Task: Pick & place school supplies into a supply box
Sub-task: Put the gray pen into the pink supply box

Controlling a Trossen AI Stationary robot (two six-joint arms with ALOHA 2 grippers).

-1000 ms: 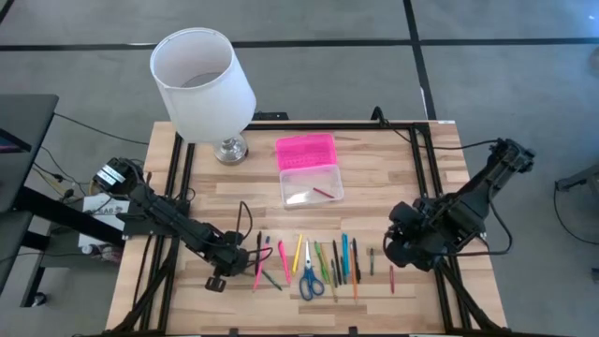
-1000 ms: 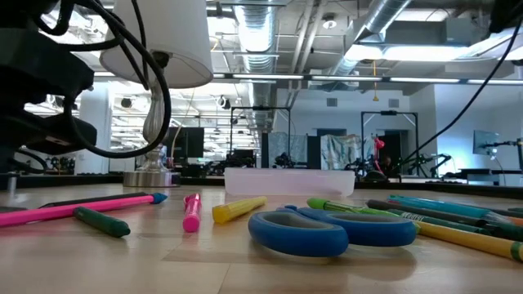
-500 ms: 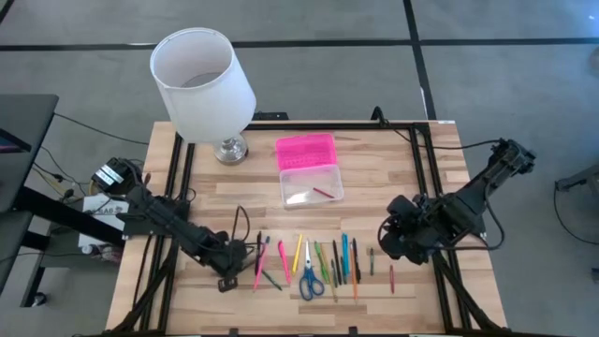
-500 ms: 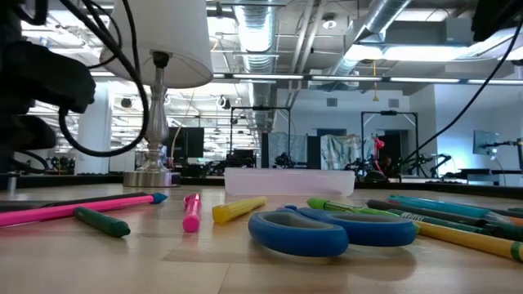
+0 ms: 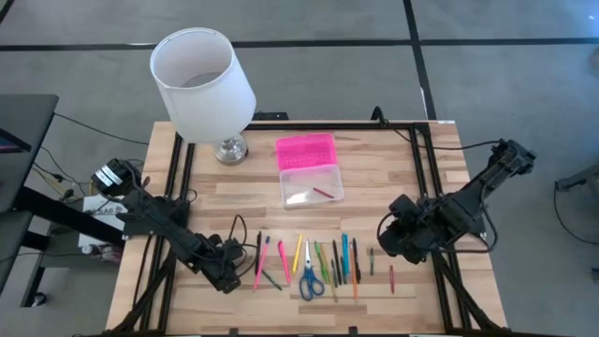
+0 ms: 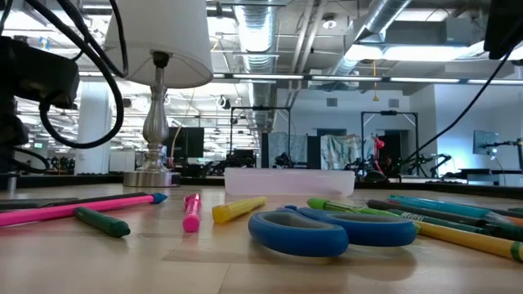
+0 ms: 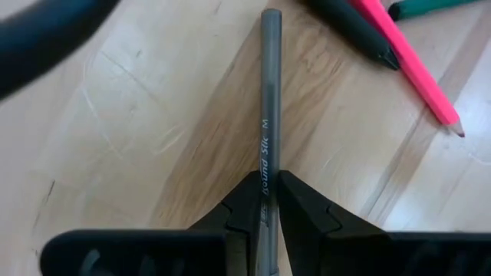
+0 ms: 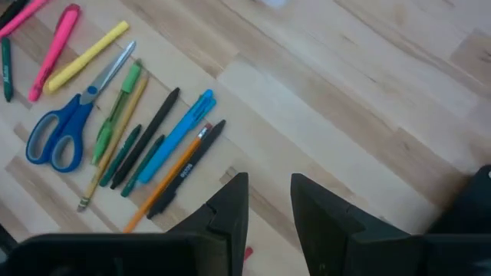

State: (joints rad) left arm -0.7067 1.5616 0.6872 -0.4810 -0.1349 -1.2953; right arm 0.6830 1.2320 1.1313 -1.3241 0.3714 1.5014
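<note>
- Left wrist view: the left arm's two dark fingers [image 7: 268,201] are closed on a slim grey stick pen [image 7: 269,100] with white lettering on its barrel; the pen runs straight out ahead of the fingertips over the pale wooden bench [image 7: 138,130].
- Ahead of those fingers and off to one side lie a pink pencil [image 7: 410,65] and a dark pen [image 7: 354,31], side by side.
- High view: the left arm's fingers [image 5: 232,274] sit just beside the row of school supplies [image 5: 323,262].
- Right wrist view: the right arm's fingers [image 8: 268,203] stand apart with nothing between them, above bare bench; beyond the fingertips lie blue-handled scissors [image 8: 57,136], a yellow marker [image 8: 86,55] and a light-blue pen [image 8: 178,134].
- High view: the clear plastic supply box [image 5: 312,185] with its pink ribbed lid [image 5: 305,151] open lies well beyond both pairs of fingers, near a white-shaded lamp [image 5: 201,82].
</note>
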